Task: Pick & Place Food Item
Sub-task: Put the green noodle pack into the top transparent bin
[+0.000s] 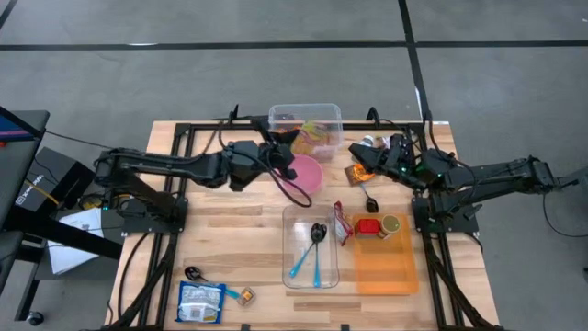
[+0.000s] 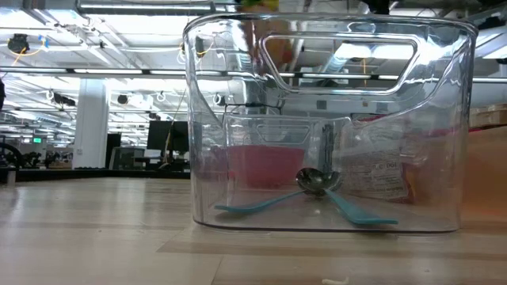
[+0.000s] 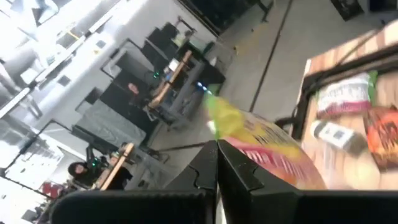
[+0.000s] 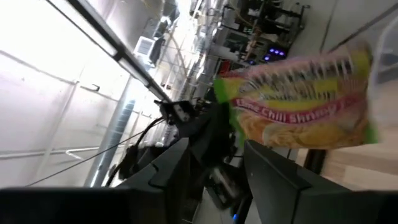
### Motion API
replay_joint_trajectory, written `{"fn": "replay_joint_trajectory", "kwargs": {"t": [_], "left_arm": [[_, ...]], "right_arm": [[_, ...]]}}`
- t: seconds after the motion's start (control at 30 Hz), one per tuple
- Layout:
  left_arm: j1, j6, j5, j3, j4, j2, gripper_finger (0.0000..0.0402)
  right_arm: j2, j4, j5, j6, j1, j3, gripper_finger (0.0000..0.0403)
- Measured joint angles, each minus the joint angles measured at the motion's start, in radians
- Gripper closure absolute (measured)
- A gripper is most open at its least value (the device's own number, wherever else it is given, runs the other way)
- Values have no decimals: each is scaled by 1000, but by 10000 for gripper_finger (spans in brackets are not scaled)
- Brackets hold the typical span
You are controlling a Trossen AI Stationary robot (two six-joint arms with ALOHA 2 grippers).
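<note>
My left gripper (image 1: 278, 153) (image 3: 217, 158) is shut on a yellow, red and green noodle packet (image 1: 316, 138) (image 3: 267, 146) (image 4: 301, 106), held in the air at the table's far middle. It hangs by the clear bin (image 1: 305, 118) and above the pink bowl (image 1: 309, 173). Just to the packet's right, my right gripper (image 1: 365, 162) (image 4: 214, 168) stands open. Its fingers point at the packet with nothing between them. My left gripper pinches the noodle packet by its end edge (image 3: 231, 142) between its two shut fingers, coming level from the table's left side. The rest of the packet sticks out beyond the fingertips toward the right arm, lifted clear of the table.
A clear container (image 1: 310, 246) (image 2: 325, 119) with teal spoons stands at the middle, an orange tray (image 1: 384, 262) with a red box and a can to its right. Snack packets and a small bottle (image 3: 339, 134) lie at the far right. A blue packet (image 1: 200, 302) lies near left.
</note>
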Motion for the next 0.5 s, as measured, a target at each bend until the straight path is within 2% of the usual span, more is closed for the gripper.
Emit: {"fn": "replay_joint_trajectory", "kwargs": {"t": [0.17,0.5], "left_arm": [[0,-87,-7,0,-201,-122,401],[-63,-423,5,0,-705,-293,401]], "right_arm": [[0,12,0,-25,10,0,254],[0,8,2,-37,28,0,255]]}}
